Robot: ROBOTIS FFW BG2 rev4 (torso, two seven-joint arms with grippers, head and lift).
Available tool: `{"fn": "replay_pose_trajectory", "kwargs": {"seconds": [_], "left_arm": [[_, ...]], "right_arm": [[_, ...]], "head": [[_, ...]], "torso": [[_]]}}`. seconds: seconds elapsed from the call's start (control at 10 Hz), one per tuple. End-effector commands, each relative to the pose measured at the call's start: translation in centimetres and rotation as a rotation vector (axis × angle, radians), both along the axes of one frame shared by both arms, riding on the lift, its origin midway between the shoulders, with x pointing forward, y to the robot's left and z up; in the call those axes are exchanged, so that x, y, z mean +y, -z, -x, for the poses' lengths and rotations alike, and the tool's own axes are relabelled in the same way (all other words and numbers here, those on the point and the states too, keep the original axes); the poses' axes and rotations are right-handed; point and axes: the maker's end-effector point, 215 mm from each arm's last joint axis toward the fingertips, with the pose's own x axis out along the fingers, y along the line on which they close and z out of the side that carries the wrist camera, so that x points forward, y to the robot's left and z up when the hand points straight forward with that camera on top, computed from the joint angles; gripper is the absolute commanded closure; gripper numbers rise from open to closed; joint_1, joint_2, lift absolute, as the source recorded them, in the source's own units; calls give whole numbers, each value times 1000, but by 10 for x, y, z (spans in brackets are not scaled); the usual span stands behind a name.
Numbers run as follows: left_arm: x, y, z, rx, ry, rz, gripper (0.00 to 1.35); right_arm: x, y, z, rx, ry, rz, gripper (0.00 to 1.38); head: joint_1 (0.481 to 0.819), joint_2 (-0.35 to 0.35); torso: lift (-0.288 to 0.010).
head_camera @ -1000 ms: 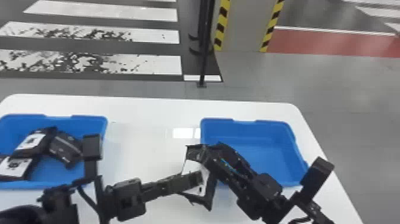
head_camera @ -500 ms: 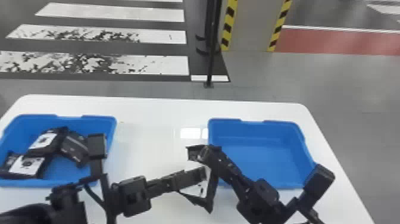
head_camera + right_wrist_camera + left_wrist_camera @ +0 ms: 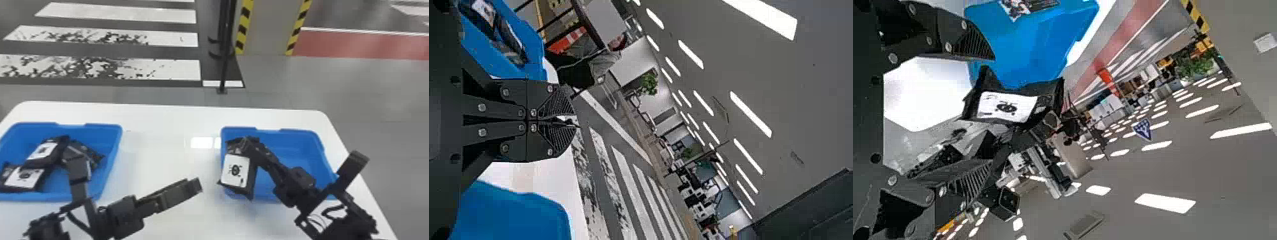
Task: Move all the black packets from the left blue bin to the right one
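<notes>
Held label: white rectangular sticker is showing a round dark emblem, small marks around it
Held packet: black flexible pouch, creased, is hanging by the right blue plastic bin's 9 o'clock wall
Right gripper: black two-fingered gripper, jaws are pinching the packet's 12 o'clock end
Left gripper: black two-fingered gripper, jaws are standing spread, toward packet's 8 o'clock
Left blue plastic bin: is holding three black packets, two are showing white emblem labels, one is lying dark toward 3 o'clock
</notes>
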Motion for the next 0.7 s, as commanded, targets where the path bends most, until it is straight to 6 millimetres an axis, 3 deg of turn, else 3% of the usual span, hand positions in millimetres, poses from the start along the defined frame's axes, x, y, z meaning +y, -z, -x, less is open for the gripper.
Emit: {"fn": "replay_pose_trajectory", "kwargs": {"seconds": [0.0, 0.2, 0.3, 0.4, 0.5, 0.6], "left_arm": [[19, -3, -4, -13, -54, -1, 173], [40, -7, -8, -33, -112, -15, 173], [51, -11, -12, -48, -140, -24, 171], [61, -14, -17, -65, -166, -34, 173], [69, -16, -19, -74, -181, -42, 173], [75, -17, -22, -82, -194, -54, 173]], "right_arm": [[-29, 7, -33, -9, 37, 68, 1276], [-60, 32, -66, 24, 90, 144, 1274], [-75, 51, -76, 60, 120, 167, 1216], [-91, 63, -80, 85, 158, 189, 1069], [-103, 72, -79, 103, 187, 209, 797], [-127, 74, -75, 98, 247, 255, 384]], "head": [[695, -125], [695, -137], [695, -139], [695, -142], [695, -146], [695, -152]], "torso": [[-145], [-145], [-145], [-145], [-145], [-145]]}}
